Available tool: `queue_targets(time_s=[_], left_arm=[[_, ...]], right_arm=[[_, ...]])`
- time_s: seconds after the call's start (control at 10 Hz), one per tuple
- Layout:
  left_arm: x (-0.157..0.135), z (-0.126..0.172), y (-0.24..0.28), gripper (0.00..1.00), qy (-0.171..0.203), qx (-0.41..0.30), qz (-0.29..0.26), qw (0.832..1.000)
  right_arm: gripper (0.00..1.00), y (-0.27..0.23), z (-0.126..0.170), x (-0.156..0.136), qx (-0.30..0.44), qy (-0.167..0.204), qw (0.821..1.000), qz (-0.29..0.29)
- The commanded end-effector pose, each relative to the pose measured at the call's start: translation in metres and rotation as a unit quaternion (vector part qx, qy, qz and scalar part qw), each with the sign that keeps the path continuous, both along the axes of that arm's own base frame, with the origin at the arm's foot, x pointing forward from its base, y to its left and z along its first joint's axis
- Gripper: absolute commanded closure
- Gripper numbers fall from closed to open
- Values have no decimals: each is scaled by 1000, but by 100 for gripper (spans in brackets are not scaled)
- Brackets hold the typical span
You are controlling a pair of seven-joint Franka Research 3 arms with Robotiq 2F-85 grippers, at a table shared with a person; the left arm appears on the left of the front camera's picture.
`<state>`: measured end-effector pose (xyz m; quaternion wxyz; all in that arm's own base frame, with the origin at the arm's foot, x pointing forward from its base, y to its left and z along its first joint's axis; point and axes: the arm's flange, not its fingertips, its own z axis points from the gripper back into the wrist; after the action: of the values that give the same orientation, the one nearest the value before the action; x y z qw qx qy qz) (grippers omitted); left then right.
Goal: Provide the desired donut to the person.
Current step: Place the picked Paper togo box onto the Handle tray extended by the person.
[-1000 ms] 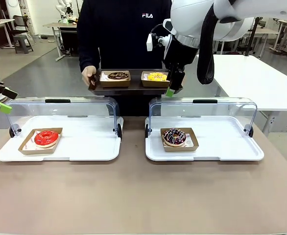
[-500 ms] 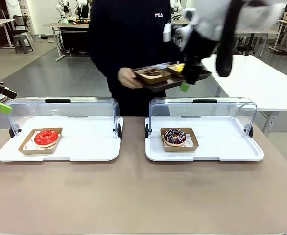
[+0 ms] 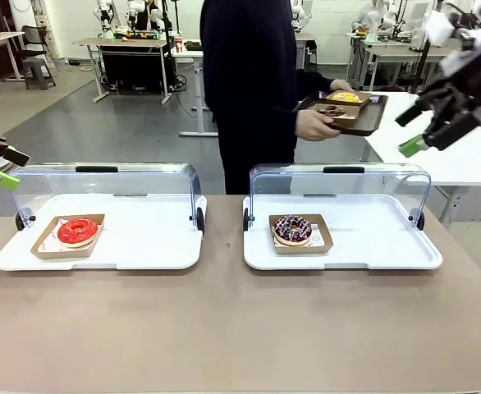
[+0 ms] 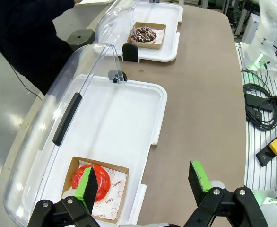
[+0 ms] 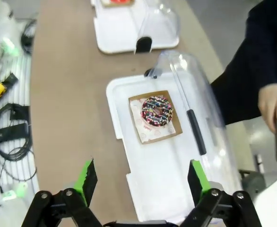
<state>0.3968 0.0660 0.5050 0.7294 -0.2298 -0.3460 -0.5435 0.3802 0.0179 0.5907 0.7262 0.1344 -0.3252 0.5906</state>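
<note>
Apparently close to finished: brown tray (image 3: 364,121) carried off in the person's hand (image 3: 314,125), bearing two boxed donuts (image 3: 344,98), probably a yellow and a chocolate one. Beyond that tray, right gripper (image 3: 428,134) spread wide, empty. Well left of it, left gripper (image 4: 146,182) equally wide, empty. Nearer than the tray: two white trays (image 3: 175,256), red donut (image 3: 77,231) and sprinkled donut (image 3: 292,229), one apiece.

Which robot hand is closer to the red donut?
The left. The left gripper hangs open up and to the left of the red donut in its tray. The right gripper is raised far off to the robot's right, past the other tray.
</note>
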Motion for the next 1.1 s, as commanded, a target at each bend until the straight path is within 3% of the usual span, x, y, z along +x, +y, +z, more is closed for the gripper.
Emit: queue_targets(time_s=[0.0,0.3,0.5,1.0], left_arm=[[2,1,-1,0,-3,-7,-1,1000],[2,1,-1,0,-3,-7,-1,1000],[2,1,-1,0,-3,-7,-1,1000],[2,1,-1,0,-3,-7,-1,1000]], right_arm=[[0,-20,-26,-7,62,-16,998,-16],[0,-60,-41,-6,119,-8,993,-18],[0,-73,-46,1,126,12,992,-29],[0,-83,-48,7,136,9,989,-57]])
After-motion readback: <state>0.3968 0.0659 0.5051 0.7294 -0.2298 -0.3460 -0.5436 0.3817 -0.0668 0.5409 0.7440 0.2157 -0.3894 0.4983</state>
